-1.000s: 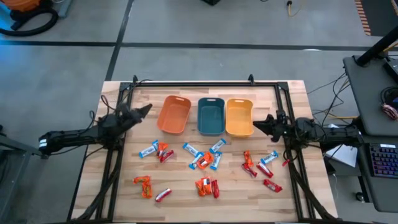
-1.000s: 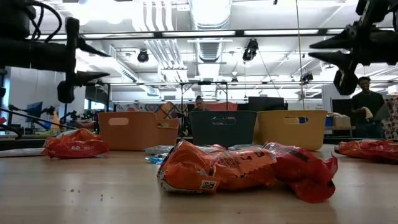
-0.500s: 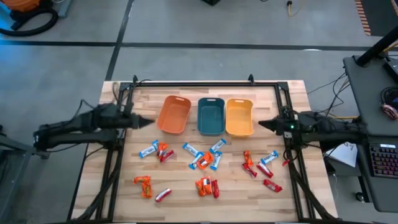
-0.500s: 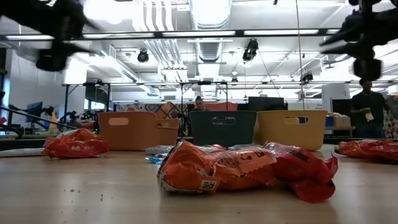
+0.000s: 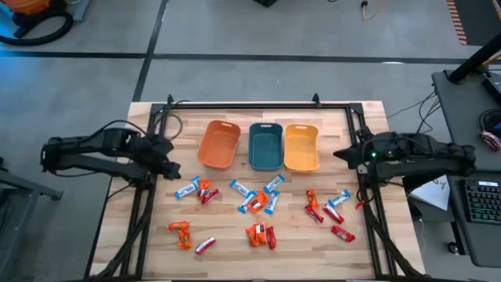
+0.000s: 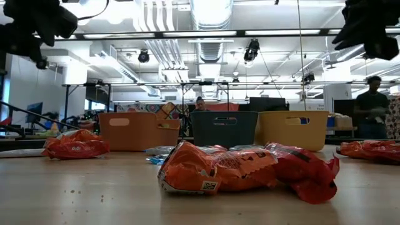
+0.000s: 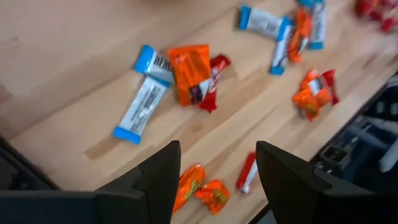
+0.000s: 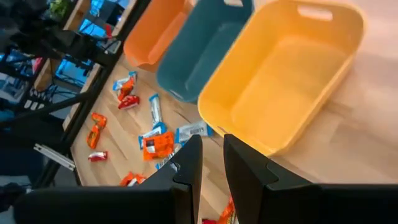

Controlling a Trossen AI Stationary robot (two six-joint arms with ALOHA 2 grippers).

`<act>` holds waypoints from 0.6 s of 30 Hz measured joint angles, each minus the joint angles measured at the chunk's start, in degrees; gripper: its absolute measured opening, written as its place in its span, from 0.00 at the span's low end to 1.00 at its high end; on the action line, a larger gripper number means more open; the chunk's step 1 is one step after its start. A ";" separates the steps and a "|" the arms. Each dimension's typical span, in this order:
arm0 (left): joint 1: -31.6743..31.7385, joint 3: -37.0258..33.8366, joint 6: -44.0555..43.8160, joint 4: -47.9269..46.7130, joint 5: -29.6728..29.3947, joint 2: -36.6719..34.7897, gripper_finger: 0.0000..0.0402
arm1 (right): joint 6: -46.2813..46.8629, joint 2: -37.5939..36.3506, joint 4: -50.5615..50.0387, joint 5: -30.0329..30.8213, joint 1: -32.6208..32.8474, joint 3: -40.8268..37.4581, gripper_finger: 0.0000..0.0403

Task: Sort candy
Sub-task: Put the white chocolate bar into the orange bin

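The candy lies loose on the near half of the wooden table: blue-and-white pieces (image 5: 186, 189), orange ones (image 5: 256, 233) and red ones (image 5: 342, 233), each flat on the boards. Behind them stand an orange bin (image 5: 219, 144), a teal bin (image 5: 265, 146) and a yellow-orange bin (image 5: 301, 147). My left gripper (image 5: 172, 169) hangs open above the table's left side, tipped down over a blue-and-white candy (image 7: 142, 107) and an orange one (image 7: 189, 71). My right gripper (image 5: 338, 155) hovers at the right, beside the yellow-orange bin (image 8: 292, 74), its fingers a narrow gap apart and holding nothing.
A black metal frame (image 5: 243, 105) runs along the table's far edge and down both sides under the arms. A cluster of orange and red candy (image 6: 244, 169) lies close to the low camera. Bare boards show between the candy groups and along the near edge (image 5: 258, 266).
Both arms have moved. My left gripper has tipped from nearly level to pointing steeply down and has drawn back toward the near and left edges. My right gripper has pulled back a little toward the right edge and tipped downward. The candy and bins have stayed put.
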 joint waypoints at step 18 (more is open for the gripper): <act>-15.82 -3.04 13.93 7.65 -1.18 18.12 0.48 | 0.31 6.60 1.41 -2.68 0.00 2.48 0.15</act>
